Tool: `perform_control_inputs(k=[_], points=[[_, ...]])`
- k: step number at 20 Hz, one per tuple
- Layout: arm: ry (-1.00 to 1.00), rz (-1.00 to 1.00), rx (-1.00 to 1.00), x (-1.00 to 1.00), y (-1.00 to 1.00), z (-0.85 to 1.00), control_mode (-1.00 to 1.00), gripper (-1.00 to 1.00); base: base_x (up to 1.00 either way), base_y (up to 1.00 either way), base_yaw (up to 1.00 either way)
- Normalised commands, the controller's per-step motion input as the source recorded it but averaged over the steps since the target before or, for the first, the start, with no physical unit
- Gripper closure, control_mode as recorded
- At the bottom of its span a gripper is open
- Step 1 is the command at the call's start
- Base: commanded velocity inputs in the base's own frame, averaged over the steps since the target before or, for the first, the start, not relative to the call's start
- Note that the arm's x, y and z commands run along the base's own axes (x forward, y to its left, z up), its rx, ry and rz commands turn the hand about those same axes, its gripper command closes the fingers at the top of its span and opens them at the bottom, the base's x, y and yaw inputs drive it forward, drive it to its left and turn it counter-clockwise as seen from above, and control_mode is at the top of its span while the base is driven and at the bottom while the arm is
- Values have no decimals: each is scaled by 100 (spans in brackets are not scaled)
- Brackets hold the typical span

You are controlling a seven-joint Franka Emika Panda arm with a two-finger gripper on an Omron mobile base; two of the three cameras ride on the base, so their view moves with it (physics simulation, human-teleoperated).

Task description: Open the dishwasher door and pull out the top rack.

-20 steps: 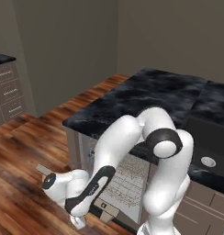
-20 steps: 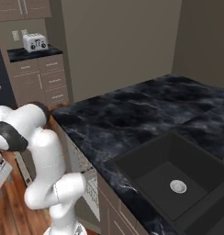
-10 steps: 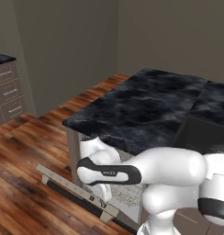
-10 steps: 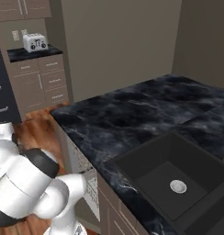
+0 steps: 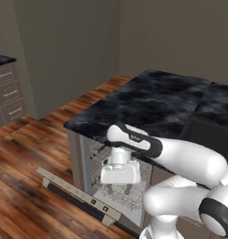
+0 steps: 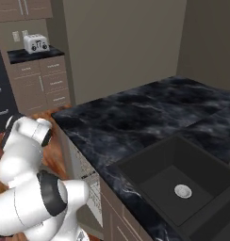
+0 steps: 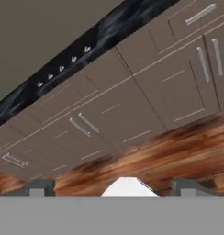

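The dishwasher door hangs partly open, tilted at a slant above the wood floor with its dark bar handle along the outer edge. In the open cavity under the counter, the wire grid of the top rack shows to the left of my hand, pushed in. My gripper hangs in front of the cavity, above the inner end of the door, fingers pointing out into the room. It is open, with nothing between the fingers. In the hand view the gripper has its two tips wide apart, facing distant cabinets. Rack wires also show in the right base view.
A black marble counter tops the island over the dishwasher. A dark sink is sunk into it at the right. Taupe drawer cabinets with a toaster stand across the wood floor.
My arm has swung up and round from low by the door's outer edge, so the hand now hangs before the cavity. The door stands partly open at a slant as before.
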Motion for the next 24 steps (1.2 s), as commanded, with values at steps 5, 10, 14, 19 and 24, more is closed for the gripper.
perform_control_inputs(k=[5, 10, 14, 19, 24], points=[[28, 22, -3, 0, -24, 83, -100, -100, 0, 0, 0], [5, 27, -21, -4, -20, 57, -100, -100, 0, 0, 0], [-4, 34, -25, 0, -73, 4, -100, -100, 0, 0, 0], [-1, 33, -11, 0, -93, -2, -100, -100, 0, 0, 0], [-2, 26, -21, 33, -29, -82, -100, -100, 0, 0, 0]])
